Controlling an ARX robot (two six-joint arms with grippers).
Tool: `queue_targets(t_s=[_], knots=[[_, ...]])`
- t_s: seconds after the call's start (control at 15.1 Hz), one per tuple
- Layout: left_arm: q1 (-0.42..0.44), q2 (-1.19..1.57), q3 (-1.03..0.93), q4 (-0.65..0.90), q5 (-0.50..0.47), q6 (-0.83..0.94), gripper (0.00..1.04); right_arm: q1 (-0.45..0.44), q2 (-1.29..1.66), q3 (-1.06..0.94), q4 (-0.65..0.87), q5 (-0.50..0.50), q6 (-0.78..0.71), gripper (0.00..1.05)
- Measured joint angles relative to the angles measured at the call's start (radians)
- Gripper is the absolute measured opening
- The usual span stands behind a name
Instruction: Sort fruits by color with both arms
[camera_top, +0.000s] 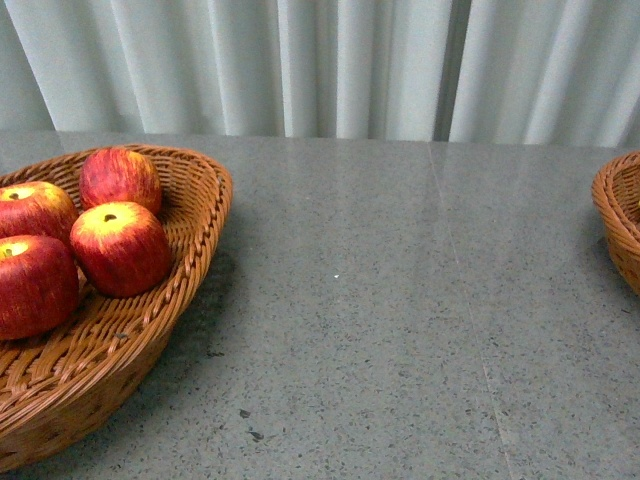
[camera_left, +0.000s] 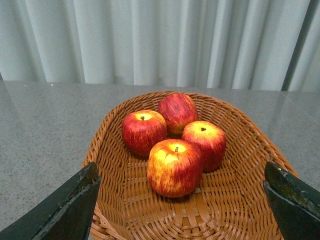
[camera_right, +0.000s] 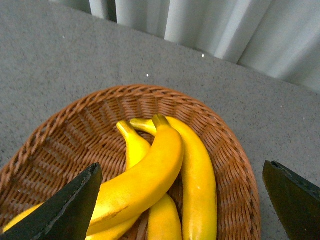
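Note:
Several red apples with yellow streaks lie in a brown wicker basket at the left of the grey table. In the left wrist view the same apples sit in the basket. My left gripper hangs open and empty above its near end, with one finger showing at each side. In the right wrist view several yellow bananas lie stacked in a second wicker basket. My right gripper is open and empty above them. Neither arm shows in the front view.
The second basket's rim shows at the right edge of the front view. A grey speckled tabletop lies between the baskets. A pale pleated curtain hangs behind the table.

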Motion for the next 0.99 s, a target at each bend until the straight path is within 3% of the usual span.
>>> queue_targets(t_s=[0.26,0.46,0.53,0.6,0.66,0.73,0.99], knots=[[0.000,0.000,0.000,0.000,0.000,0.000,0.98,-0.053,-0.205,-0.095,0.181,-0.160,0.239,0.98],[0.000,0.000,0.000,0.000,0.000,0.000,0.98,-0.150,-0.448,-0.323,0.289,-0.299,0.383,0.98],[0.000,0.000,0.000,0.000,0.000,0.000,0.98,-0.183,-0.539,-0.427,0.391,-0.275,0.433,0.94],[0.000,0.000,0.000,0.000,0.000,0.000,0.98,-0.182,-0.673,-0.553,0.460,-0.131,0.466,0.81],[0.000,0.000,0.000,0.000,0.000,0.000,0.98,-0.172,-0.801,-0.656,0.429,-0.071,0.481,0.70],[0.000,0.000,0.000,0.000,0.000,0.000,0.98,-0.124,-0.978,-0.809,0.399,-0.006,0.495,0.51],[0.000,0.000,0.000,0.000,0.000,0.000,0.98,0.103,-1.196,-0.940,0.335,0.216,0.498,0.02]])
